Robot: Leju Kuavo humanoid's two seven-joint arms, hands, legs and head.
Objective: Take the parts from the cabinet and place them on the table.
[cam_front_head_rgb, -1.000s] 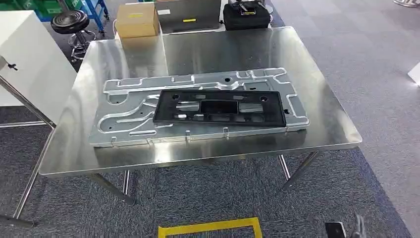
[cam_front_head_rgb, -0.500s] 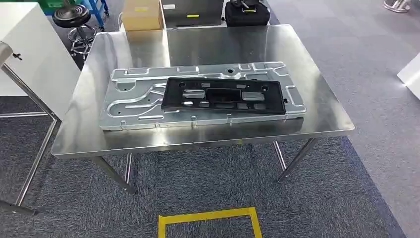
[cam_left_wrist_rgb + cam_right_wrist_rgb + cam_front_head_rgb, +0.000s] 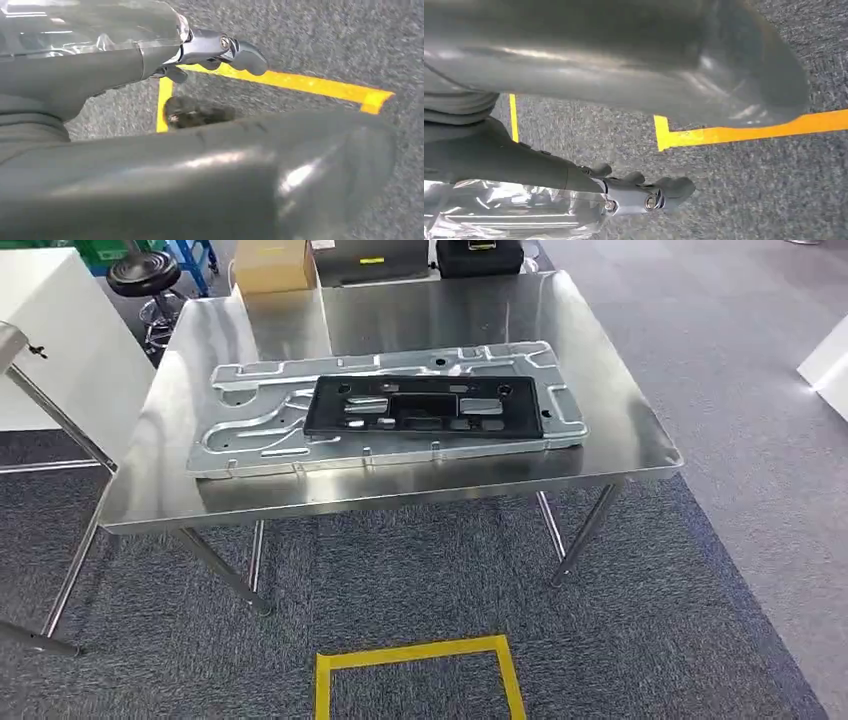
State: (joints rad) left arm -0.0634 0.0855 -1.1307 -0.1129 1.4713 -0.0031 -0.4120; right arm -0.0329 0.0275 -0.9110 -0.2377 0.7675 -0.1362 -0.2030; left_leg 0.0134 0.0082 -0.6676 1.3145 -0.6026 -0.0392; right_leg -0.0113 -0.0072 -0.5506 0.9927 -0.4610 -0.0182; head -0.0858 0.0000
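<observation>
Nearest to me: yellow floor tape point(image 3: 415, 665) marking a square on the grey carpet point(image 3: 420, 580), right at my feet. My left robot hand point(image 3: 220, 50) is hanging at my side over that tape, holding nothing; the dark fingers point(image 3: 247, 55) are extended, and I cannot tell from this angle whether they count as apart or together. My right robot hand point(image 3: 649, 195) is hanging over the carpet near another stretch of the tape, also carrying nothing; same doubt about its fingers.

Beyond the tape: the steel desk point(image 3: 640, 445). On it the silver stamped panel point(image 3: 250, 430) is lying flat, long side running left to right, and the black plastic frame point(image 3: 425, 406) is resting on top of it, toward the right half. Both are sitting well inside the desk edges.

Left of the desk: a white cabinet point(image 3: 60, 350) and the corner of a second steel stand point(image 3: 50, 405).

Far side: a black stool point(image 3: 143, 275), a cardboard box point(image 3: 272, 265), and dark cases on the floor.

Judgement: the parts in sight are already delivered, so the step in hand is either finishing or going for another piece. To do that well I am thinking: turn toward the cabinet, keep both arms low and clear of the desk legs, and spread the fingers only once a part is in view.
</observation>
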